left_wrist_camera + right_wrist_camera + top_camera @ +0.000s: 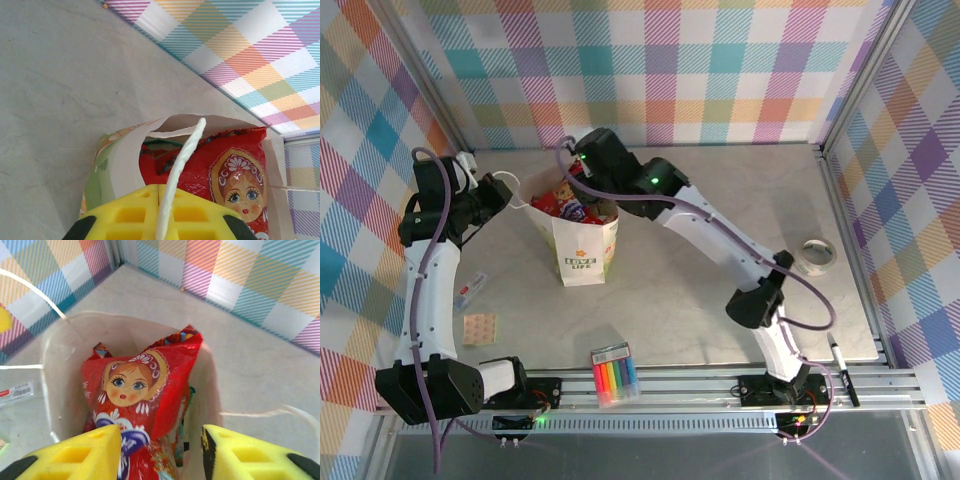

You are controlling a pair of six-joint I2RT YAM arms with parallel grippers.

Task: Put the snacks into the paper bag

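Okay, paper bag (585, 250) stands upright left of table centre, red packet (135, 385) sticking up inside with other snacks (582, 212). Left gripper (159, 212) is pressed together on the bag's twisted handle (185, 150). Right gripper (161, 435) sits over the bag mouth, fingers spread either side of the red packet.

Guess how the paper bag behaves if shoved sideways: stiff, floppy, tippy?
Probably tippy: the paper bag stands tall on a narrow base, with the red packet up at its mouth. Its thin, bowed walls look likelier to buckle than slide. The left gripper, shut on the handle, should steady it.
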